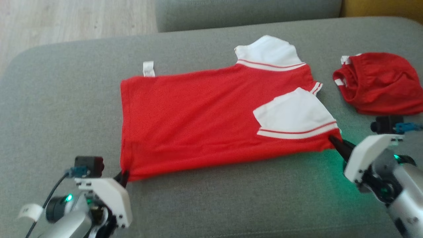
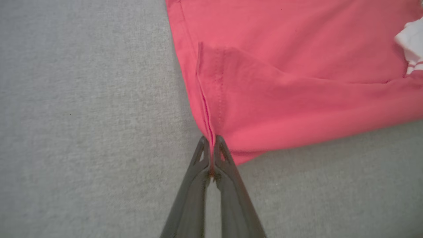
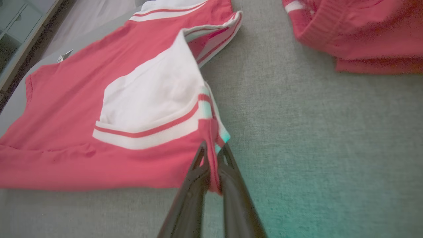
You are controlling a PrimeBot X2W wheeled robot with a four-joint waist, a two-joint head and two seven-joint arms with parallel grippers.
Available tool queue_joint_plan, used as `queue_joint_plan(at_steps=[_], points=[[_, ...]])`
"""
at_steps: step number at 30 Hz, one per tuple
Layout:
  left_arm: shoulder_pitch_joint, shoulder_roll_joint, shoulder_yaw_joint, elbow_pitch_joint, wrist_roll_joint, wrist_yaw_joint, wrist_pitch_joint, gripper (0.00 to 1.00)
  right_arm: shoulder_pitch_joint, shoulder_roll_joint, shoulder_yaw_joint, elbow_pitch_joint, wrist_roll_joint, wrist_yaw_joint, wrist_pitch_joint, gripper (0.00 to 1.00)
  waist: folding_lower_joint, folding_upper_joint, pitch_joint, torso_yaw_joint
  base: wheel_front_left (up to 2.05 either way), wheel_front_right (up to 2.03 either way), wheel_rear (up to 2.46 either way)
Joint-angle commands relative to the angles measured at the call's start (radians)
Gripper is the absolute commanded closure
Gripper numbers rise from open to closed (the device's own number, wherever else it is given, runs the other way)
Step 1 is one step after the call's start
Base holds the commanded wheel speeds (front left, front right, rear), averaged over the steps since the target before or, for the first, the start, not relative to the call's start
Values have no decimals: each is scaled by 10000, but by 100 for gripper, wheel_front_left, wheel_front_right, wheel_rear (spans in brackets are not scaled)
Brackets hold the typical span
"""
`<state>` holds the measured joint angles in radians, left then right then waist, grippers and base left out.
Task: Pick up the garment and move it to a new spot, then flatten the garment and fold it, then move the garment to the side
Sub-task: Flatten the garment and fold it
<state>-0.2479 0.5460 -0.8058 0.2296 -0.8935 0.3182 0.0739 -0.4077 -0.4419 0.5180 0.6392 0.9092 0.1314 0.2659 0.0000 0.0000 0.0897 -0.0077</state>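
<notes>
Head view: you've got the red shirt (image 1: 205,122) lying mostly flat across the grey sofa cushion (image 1: 66,99), hem toward the robot's left, white sleeves toward its right. The near side looks turned in over the body, with the near sleeve (image 1: 294,112) lying on top. Your left gripper (image 1: 124,175) is pinched on the near hem corner. Left wrist view shows the two dark fingers closed tight, with the red seam edge squeezed between them and no gap. Your right gripper (image 1: 333,142) is pinched on the near edge just under that sleeve's striped cuff. Right wrist view shows fabric clamped between the tips and a sliver of red hanging between the fingers. Why both ends of the same long edge? My read: held taut, that edge lifts as one straight line, either to carry over as a fold or to drag the whole piece. The fabric looks thin and limp, so expect sag in the middle. A second red garment (image 1: 380,82) sits bunched near the right gripper, apart from the shirt; watch it on any rightward move. A small white label (image 1: 148,68) pokes out at the far hem corner.
</notes>
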Motion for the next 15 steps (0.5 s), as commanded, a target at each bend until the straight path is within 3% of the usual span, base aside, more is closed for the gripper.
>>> queue_joint_plan(at_steps=[1,8,14,15], points=[[-100,720,328,-587,-70,217,236,100,349,-526,-38,-547,127,-7,417,100,0,0,-201,24,0,0,0],[683,1585,144,-1851,-306,658,1170,100,1344,-1163,-360,-1605,431,-7,2113,100,0,0,-362,-34,0,0,0],[1163,1855,59,-2456,-572,845,1549,100,2310,-1113,-1162,-2311,291,-7,3107,100,0,0,-280,-110,0,0,0],[1208,1851,51,-2489,-633,848,1601,100,2399,-1036,-1383,-2348,182,-7,3124,81,0,0,-250,-127,0,0,0]])
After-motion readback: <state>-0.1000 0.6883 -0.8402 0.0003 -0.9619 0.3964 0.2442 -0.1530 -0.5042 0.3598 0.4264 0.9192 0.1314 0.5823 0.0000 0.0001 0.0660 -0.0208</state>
